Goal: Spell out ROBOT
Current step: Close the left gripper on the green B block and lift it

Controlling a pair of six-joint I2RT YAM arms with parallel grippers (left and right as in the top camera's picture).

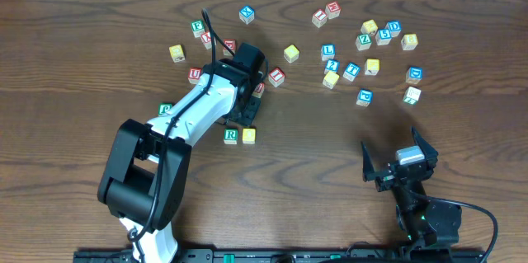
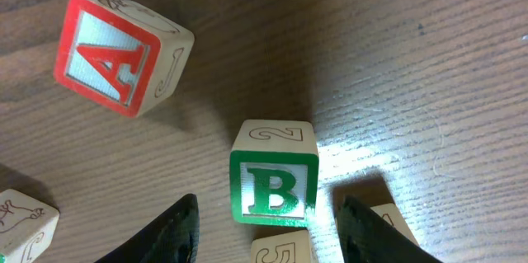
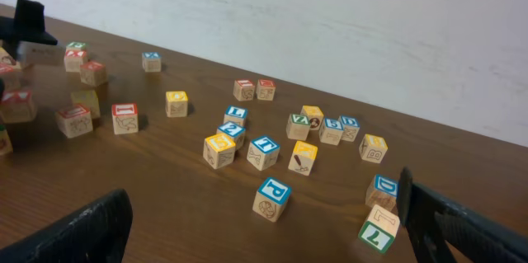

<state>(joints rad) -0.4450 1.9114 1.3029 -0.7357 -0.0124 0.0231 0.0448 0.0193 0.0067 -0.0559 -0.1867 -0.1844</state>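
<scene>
Now just 1 B cube btwn left end effector fingers.

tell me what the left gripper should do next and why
Probably close the left gripper on the green B cube: its fingers straddle it with gaps either side, and the R cube and a yellow cube already sit side by side, so B seems next.

Green-framed R cube: flat on table, letter up, front-left area. Yellow-faced cube: just right of R with a gap, in line. Green-framed B cube: sits square, B face toward wrist cam. Blue-framed T cube: among scattered cubes, right. 2nd yellow-faced cube: can't tell which.
</scene>
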